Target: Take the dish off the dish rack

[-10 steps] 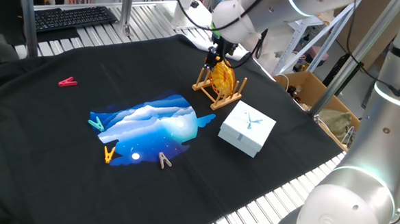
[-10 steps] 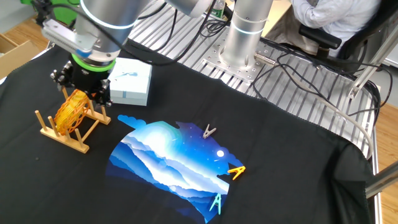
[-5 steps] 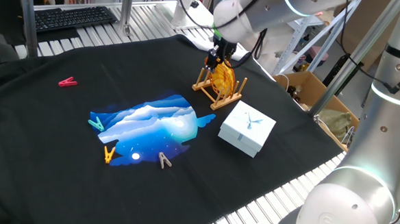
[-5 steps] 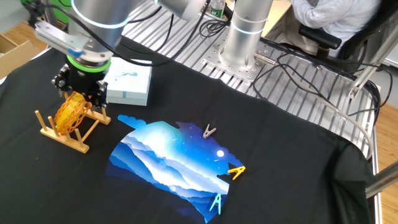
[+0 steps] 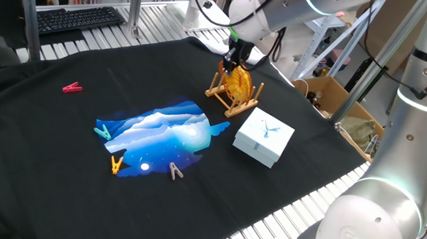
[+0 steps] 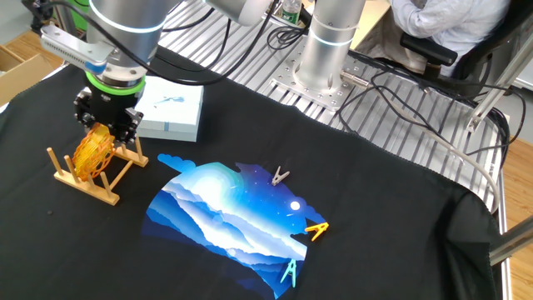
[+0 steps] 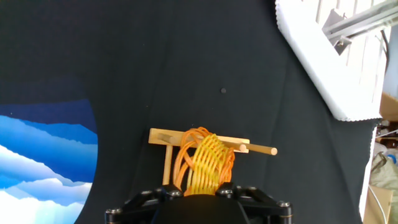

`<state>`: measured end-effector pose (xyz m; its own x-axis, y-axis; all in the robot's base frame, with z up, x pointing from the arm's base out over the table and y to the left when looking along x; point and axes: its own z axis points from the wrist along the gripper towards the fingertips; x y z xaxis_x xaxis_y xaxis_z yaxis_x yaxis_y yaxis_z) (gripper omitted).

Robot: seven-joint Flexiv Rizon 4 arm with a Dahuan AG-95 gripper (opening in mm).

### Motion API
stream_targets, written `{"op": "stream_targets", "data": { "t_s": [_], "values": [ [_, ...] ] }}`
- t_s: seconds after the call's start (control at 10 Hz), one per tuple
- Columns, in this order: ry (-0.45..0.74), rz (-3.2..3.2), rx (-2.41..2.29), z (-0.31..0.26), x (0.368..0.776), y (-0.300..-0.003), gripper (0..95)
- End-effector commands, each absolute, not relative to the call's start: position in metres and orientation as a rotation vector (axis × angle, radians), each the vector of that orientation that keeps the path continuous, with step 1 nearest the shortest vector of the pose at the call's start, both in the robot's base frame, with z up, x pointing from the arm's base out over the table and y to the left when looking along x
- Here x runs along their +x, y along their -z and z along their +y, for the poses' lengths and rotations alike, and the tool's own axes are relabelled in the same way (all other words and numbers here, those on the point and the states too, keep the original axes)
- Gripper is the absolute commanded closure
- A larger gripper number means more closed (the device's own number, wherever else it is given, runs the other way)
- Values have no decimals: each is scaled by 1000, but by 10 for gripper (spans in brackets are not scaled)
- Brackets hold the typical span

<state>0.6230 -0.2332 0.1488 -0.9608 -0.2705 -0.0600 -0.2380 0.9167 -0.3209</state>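
Note:
The dish [image 5: 238,85] is an orange-yellow woven plate standing on edge in the small wooden dish rack [image 5: 220,95]. My gripper [image 5: 231,63] is right over it, its black fingers part open around the dish's top rim. In the other fixed view the gripper [image 6: 107,127] sits on top of the dish [image 6: 91,154], whose lower part is still between the pegs of the rack [image 6: 86,181]. In the hand view the dish [image 7: 203,163] runs up between my fingers, with the gripper [image 7: 200,194] at the bottom edge, and the rack [image 7: 166,138] lies behind it.
A white square box [image 5: 264,137] lies close to the rack and also shows in the other fixed view [image 6: 169,114]. A blue printed cloth [image 5: 161,135] with several clothespins around it lies on the black table cover. A pink clothespin [image 5: 71,88] lies far left.
My hand has shifted slightly down and along the rack with the dish's rim between its part-open fingers. The dish still stands in the rack.

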Motion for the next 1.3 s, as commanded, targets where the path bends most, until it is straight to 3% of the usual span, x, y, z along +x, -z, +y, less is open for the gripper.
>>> {"op": "stream_targets", "data": {
  "t_s": [0.1, 1.3],
  "values": [
    [497, 2974, -397, -233, 624, -149, 950],
    [582, 2982, -400, -238, 621, -181, 950]
  ]
}}
